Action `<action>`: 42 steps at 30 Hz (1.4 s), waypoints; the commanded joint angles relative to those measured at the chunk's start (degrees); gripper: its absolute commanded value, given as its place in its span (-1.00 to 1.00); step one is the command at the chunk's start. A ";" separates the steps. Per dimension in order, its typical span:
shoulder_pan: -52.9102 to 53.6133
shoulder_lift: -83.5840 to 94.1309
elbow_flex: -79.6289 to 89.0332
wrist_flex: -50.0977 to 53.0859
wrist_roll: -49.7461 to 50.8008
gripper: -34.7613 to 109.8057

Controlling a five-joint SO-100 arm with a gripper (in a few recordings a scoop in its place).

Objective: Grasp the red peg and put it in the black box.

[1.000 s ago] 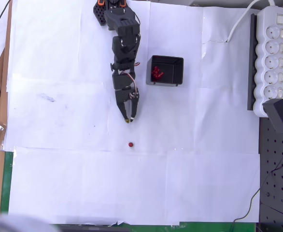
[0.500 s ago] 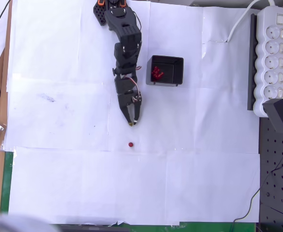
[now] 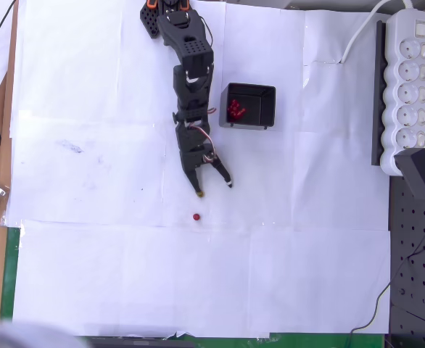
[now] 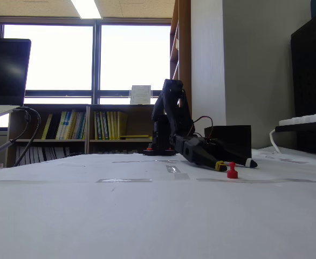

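An office or university lab: bookshelves filled with books stand under wide windows, a monitor sits left, and the bench (papered white) adjoins a black pegboard.

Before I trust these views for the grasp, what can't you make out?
- Red peg: a mere dot in the overhead view, shape unreadable.
- Black box interior: hidden by its own wall in the fixed view.
- Gripper height above the paper: unclear from overhead.
- Pegs in box: clumped, count unclear.
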 commanded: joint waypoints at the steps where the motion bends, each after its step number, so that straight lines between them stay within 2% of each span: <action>1: 1.76 -2.29 2.02 2.37 0.35 -0.03; 4: 3.52 -2.55 2.55 5.45 -0.70 -0.03; 11: 6.42 -2.64 3.52 4.57 1.76 0.04; 25: 9.14 -0.18 9.14 0.79 5.01 0.04; 42: 4.66 7.56 21.80 1.23 5.45 0.04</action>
